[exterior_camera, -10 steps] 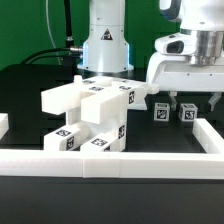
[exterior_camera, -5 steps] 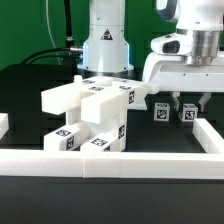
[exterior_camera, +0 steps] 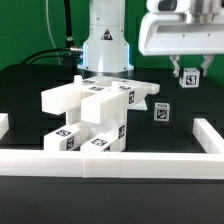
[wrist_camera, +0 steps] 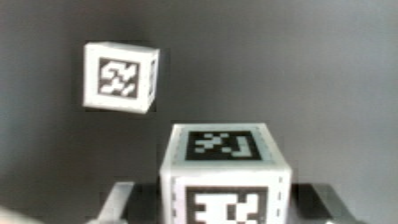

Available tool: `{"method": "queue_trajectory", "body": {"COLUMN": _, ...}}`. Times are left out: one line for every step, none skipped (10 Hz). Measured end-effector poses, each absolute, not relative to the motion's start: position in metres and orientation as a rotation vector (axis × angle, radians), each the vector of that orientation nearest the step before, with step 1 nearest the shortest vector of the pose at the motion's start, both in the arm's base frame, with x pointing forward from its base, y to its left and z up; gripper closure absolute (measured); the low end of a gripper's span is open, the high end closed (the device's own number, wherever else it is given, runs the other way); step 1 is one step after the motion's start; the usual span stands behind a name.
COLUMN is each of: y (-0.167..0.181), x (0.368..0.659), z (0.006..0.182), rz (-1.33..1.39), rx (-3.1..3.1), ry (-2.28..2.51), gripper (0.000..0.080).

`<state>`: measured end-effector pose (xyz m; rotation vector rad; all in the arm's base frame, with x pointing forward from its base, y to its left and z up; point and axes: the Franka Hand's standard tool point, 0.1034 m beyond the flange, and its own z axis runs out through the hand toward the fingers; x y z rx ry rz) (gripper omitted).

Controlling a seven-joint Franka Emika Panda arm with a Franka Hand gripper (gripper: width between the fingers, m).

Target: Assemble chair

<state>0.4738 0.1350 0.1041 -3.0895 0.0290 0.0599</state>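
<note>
Pincer: the gripper is gripping the held block with its jaws about half apart, one finger on each side, and is carrying it clear of the table
Held block: a small white tagged chair piece, hanging in the air at about 2 o'clock from the chair stack in the exterior view
Loose block: a second small piece is lying on the table at about 3 o'clock from the stack, below the held one and apart from it
Chair stack: blocky legs and flat bars are sitting grouped together mid-table, with the border rail running just beside them at 6 o'clock; I cannot tell which joints are seated
Progress: judging it partway, as the big pieces are gathered but no upright chair is standing yet, and both small blocks are waiting to be fitted, one of them in hand
Writing: the pieces are carrying black-and-white square tags only; no brand or readable words are showing
</note>
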Motion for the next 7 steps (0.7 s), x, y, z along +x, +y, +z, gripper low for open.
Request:
{"method": "queue_trajectory", "body": {"y": 0.129, "x": 0.486, "z": 0.113, "rz": 0.055, "rx": -3.087, "ry": 0.003, "gripper": 0.0515}}
{"method": "queue_trajectory", "body": {"y": 0.129, "x": 0.486, "z": 0.111, "rz": 0.043, "rx": -3.088, "ry": 0.014, "gripper": 0.0515}}
{"method": "queue_trajectory", "body": {"y": 0.129, "x": 0.485, "z": 0.110, "rz": 0.048, "rx": -3.088, "ry": 0.011, "gripper": 0.0515}}
{"method": "queue_trajectory", "body": {"y": 0.129, "x": 0.485, "z": 0.110, "rz": 0.048, "rx": -3.089, "ry": 0.013, "gripper": 0.0515}}
{"method": "queue_trajectory", "body": {"y": 0.127, "x": 0.486, "z": 0.111, "rz": 0.045, "rx": -3.088, "ry": 0.009, "gripper": 0.0515}}
{"method": "queue_trajectory", "body": {"y": 0.114, "x": 0.496, "z": 0.121, "rz": 0.046, "rx": -3.079, "ry": -0.112, "gripper": 0.0515}}
{"method": "queue_trajectory", "body": {"y": 0.098, "x": 0.512, "z": 0.137, "rz": 0.036, "rx": -3.071, "ry": -0.161, "gripper": 0.0515}}
